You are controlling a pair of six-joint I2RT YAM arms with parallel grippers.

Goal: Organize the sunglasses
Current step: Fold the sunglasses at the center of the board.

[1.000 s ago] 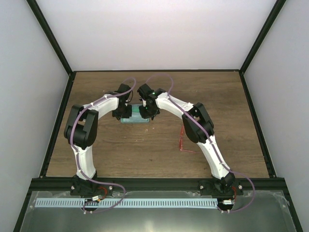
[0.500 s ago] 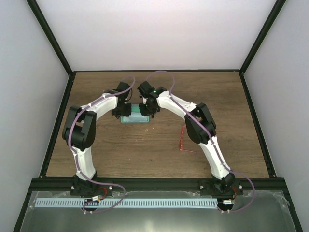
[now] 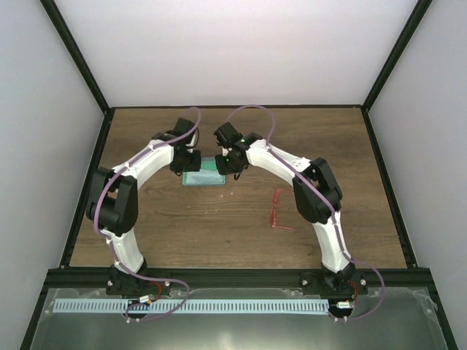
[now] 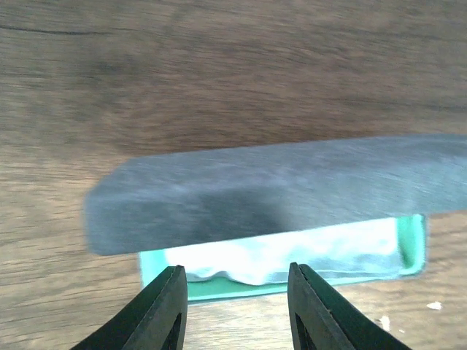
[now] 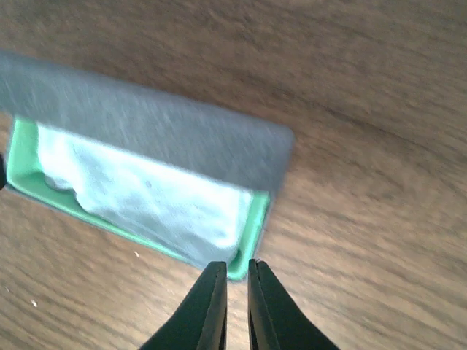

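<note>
Brown wood-grain tabletop (image 3: 146, 240) carries the sunglasses (image 3: 281, 209), which lie bare at about 4 o'clock from the middle, beside the right arm's elbow and well apart from everything else, with neither arm reaching for them. Toward 10 o'clock sits the case (image 3: 204, 176), its grey lid (image 4: 277, 193) raised so the green inside shows, with a pale cloth (image 4: 292, 251) bunched in the hollow. Both arms lean in over it, one from 9 o'clock and one from 3 o'clock. The left fingers (image 4: 235, 271) stand spread above the case's near edge, gripping nothing. The right fingers (image 5: 235, 266) are drawn almost together, only a slit between them, at the case's corner, and nothing shows pinched there. By my reading the case has been opened and that is all that is done. The sunglasses have yet to be picked up, laid inside with the cloth, and the lid shut over them.
</note>
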